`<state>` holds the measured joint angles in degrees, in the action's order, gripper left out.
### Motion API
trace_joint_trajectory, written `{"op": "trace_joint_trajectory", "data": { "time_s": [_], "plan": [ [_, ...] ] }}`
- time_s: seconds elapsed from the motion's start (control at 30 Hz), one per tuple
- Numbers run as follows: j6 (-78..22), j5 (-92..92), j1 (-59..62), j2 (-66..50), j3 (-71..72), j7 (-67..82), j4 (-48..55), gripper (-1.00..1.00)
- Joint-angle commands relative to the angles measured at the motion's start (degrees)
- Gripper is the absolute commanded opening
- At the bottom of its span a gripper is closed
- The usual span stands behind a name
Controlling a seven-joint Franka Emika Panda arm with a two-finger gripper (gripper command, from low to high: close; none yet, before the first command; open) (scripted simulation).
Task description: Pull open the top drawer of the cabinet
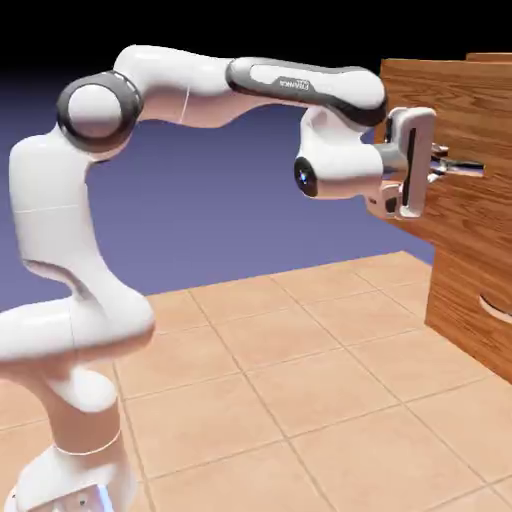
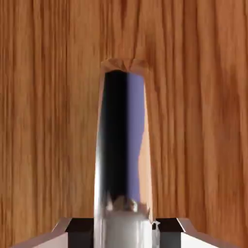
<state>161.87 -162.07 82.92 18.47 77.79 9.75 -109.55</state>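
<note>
Leftmost in the exterior view, the white jointed robot arm (image 1: 70, 300) rises from the tiled tan floor (image 1: 300, 400) and reaches level toward the right. Next, the two-finger gripper (image 1: 452, 165) has its narrow grey fingers (image 1: 442, 152) pressed nearly together, pinching the small shiny metal handle (image 1: 468, 168) that stands out from the wood. Further right, the tall warm-brown wood-grain cabinet (image 1: 480, 290) stands on the tiled floor; its uppermost wood-grain drawer panel (image 1: 470, 110) fills the cabinet's top and carries that handle at mid-front. Seen from the hand view, the mirror-bright handle (image 2: 121, 145) runs up between the dark finger tips (image 2: 80, 226), touching both, against streaked drawer wood (image 2: 48, 121).
</note>
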Motion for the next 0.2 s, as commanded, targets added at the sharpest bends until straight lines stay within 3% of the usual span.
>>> {"op": "trace_joint_trajectory", "data": {
  "time_s": [0.0, 0.17],
  "plan": [
    [-0.1, 0.2, -2.1, 0.4, -2.0, -0.4, -0.8, -1.0],
    [0.8, -3.3, -12.5, -3.4, -11.0, 7.4, -2.2, -1.0]
  ]
}}
